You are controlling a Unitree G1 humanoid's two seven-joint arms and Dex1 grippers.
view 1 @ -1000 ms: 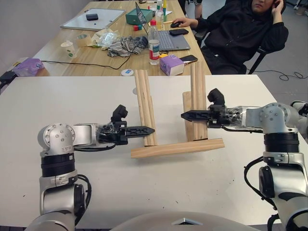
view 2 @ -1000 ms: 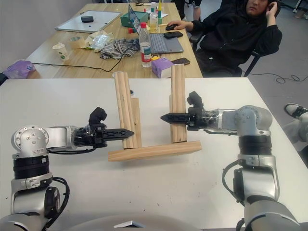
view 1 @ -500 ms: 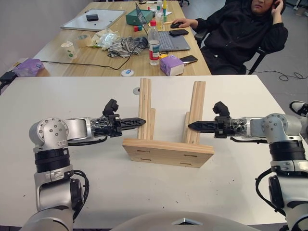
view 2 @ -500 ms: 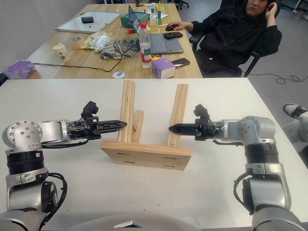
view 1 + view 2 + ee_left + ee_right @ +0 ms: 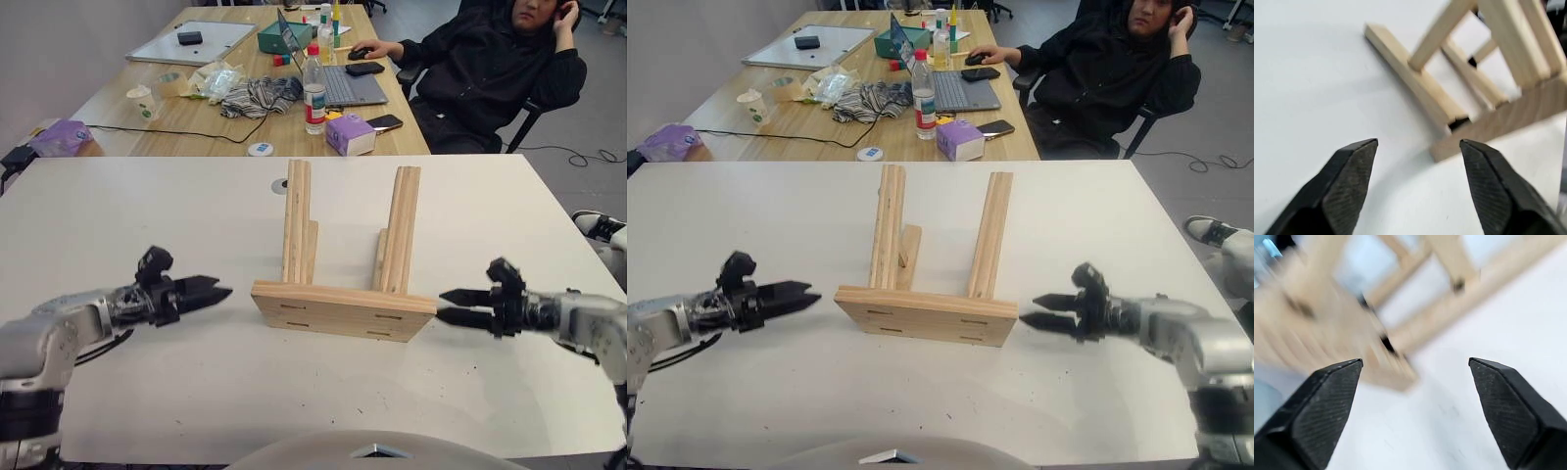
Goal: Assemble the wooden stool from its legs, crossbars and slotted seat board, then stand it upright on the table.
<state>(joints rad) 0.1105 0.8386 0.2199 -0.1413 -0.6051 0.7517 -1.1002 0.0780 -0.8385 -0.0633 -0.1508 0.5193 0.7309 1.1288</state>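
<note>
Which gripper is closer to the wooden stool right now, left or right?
The right gripper: its tips nearly reach the seat board at its end, while the left gripper leaves a clear gap of bare table.

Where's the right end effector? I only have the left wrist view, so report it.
Observer: The right end effector sits off the stool's right end. It is open and holds nothing, with bare table between the two.
Operator: Now tell me how the stool lies.
Observer: Its legs point away from the robot. The seat is nearest, with its slotted face toward the head camera.
Operator: Report what's beyond it.
Observer: A second table with a bottle and a laptop.
</note>
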